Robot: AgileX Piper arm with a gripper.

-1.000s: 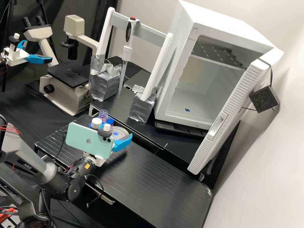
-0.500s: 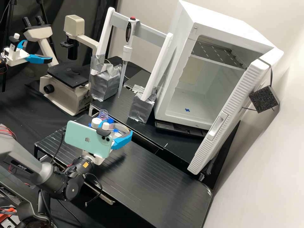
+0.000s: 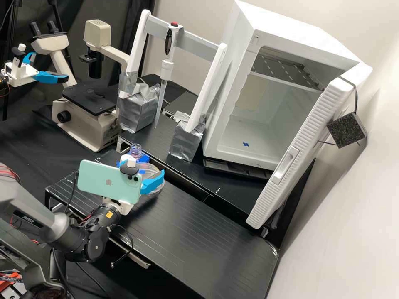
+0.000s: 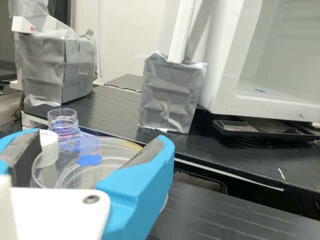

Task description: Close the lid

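I see the gripper (image 3: 142, 168) low over the near bench (image 3: 208, 224), and its fingers are closed on the clear round lid (image 4: 82, 172), one finger on each side. Below the lid is the clear dish (image 3: 157, 192); whether they touch, I cannot tell. A blue patch (image 4: 90, 159) is visible through the lid. Just beside stand a clear container (image 4: 62, 120), open at the top, and a white cap (image 4: 49, 145) with small dark writing. On the arm link (image 3: 30, 219) there is pale lettering, and the green phone (image 3: 95, 178) bears a logo. Farther back, the white cabinet (image 3: 257, 35) has its door open, with a metal shelf (image 3: 286, 72) and a blue mark (image 3: 245, 144) inside.
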